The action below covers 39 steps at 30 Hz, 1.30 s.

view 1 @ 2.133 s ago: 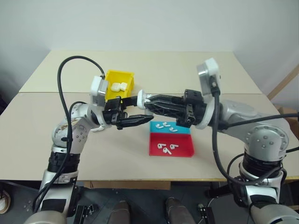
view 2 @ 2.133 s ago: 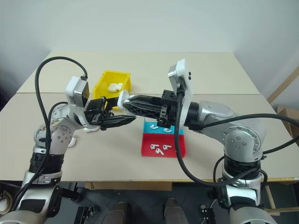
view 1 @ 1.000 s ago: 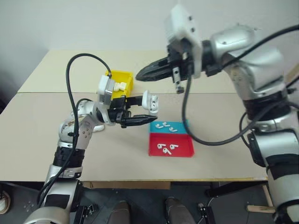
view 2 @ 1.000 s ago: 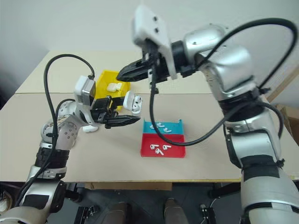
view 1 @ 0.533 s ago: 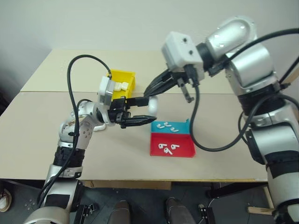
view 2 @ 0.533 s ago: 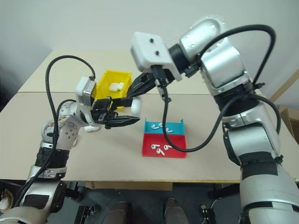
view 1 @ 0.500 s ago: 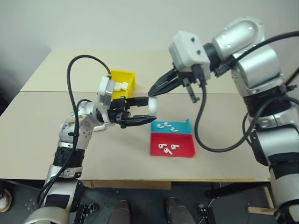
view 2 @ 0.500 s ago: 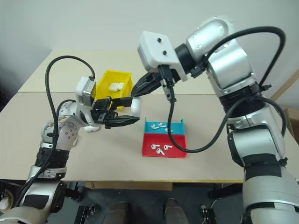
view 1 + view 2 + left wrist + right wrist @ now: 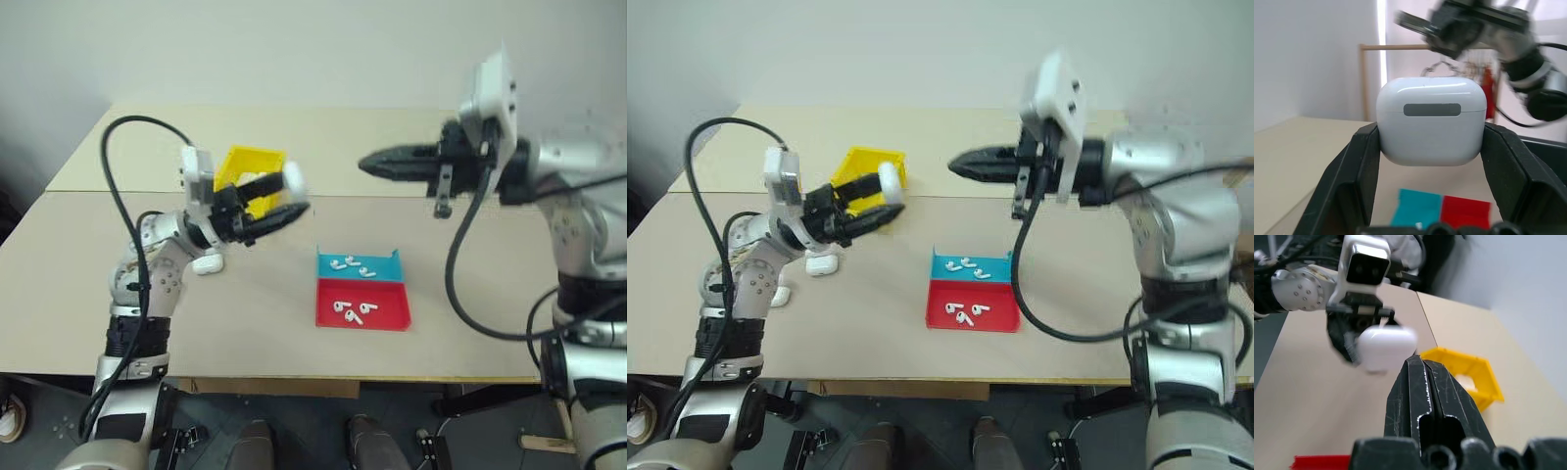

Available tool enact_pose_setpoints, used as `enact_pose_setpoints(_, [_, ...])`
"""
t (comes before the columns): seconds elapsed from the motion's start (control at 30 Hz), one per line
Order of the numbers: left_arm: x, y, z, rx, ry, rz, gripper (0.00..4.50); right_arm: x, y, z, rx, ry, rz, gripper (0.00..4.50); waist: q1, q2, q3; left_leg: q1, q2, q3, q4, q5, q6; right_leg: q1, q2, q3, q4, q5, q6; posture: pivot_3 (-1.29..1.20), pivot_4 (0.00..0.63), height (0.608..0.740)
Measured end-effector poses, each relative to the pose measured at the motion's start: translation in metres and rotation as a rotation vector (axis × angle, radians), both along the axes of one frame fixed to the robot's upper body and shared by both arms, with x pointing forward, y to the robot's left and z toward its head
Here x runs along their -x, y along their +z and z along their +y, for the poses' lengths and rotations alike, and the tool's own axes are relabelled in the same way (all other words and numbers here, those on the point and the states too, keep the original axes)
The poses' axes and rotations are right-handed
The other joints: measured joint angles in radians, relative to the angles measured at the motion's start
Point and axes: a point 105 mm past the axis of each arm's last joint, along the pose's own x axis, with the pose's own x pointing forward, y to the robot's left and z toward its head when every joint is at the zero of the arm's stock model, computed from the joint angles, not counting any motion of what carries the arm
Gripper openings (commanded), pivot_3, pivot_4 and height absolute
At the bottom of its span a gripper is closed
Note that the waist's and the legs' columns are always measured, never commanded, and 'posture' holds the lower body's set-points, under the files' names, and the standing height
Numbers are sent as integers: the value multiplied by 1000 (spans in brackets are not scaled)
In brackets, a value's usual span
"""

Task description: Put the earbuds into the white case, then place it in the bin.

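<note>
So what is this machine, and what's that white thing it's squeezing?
It's a robot with two arms, and each arm ends in a black pincer. Two pictures come from cameras in its head, looking down at a table. The other two come from little cameras on its wrists.

The left pincer is shut on a white case for earbuds, holding it up above the table, close to a yellow bin. The right pincer is shut and holds nothing.

On the table sit a blue tray and a red tray with tiny white earbuds in them. Another case lies near the left arm.
</note>
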Motion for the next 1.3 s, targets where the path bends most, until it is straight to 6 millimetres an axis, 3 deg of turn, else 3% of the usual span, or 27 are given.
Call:
enact_pose_setpoints(0.13, [-43,-1,19,44,393,70,2781,5,-30,3,-78,-137,113,37,-2,0,0,0,0,0,0,0,0,0,0,1,0,1,0,0,150,740])
enact_pose_setpoints(0.27, [-83,-4,32,24,686,155,2781,16,-28,15,-155,-159,110,37,-1,0,0,0,-1,-1,0,0,0,0,0,0,-1,1,1,0,150,740])
enact_pose_setpoints(0.47, [-133,-20,27,-91,941,270,2781,20,-33,18,-171,-199,126,37,16,0,0,-2,-2,-1,0,0,0,0,0,0,-3,1,1,0,150,740])
enact_pose_setpoints(0.57, [-145,-34,25,-142,1030,318,2781,22,-32,19,-178,-196,126,37,18,-1,0,-2,-2,-1,-1,0,0,-1,0,0,-3,1,1,0,150,740])
enact_pose_setpoints(0.67, [-150,-46,24,-191,1078,346,2781,22,-31,19,-178,-204,126,37,16,-1,0,-2,-2,-1,-1,0,0,-1,0,0,-3,1,1,0,150,740])
enact_pose_setpoints(0.83, [-151,-54,27,-218,1103,356,4409,25,-29,21,-191,-198,126,0,16,-1,0,-2,-2,-1,-1,0,0,-1,0,0,-2,1,1,0,150,740])
enact_pose_setpoints(1.07, [-147,-30,38,-179,1071,279,4484,27,-29,15,-213,-209,143,0,16,-1,0,-2,-2,-1,-1,0,0,-1,0,0,-2,1,1,0,150,740])
enact_pose_setpoints(1.17, [-129,-19,47,-163,934,214,4484,26,-37,8,-213,-232,166,0,5,0,0,-1,-1,0,-2,0,0,-1,0,0,-1,1,1,0,150,740])
enact_pose_setpoints(1.3, [-80,-26,49,-247,640,143,4484,24,-53,-2,-227,-274,181,0,-8,0,0,-1,-1,0,-2,0,-1,-1,0,0,-1,1,1,0,150,740])
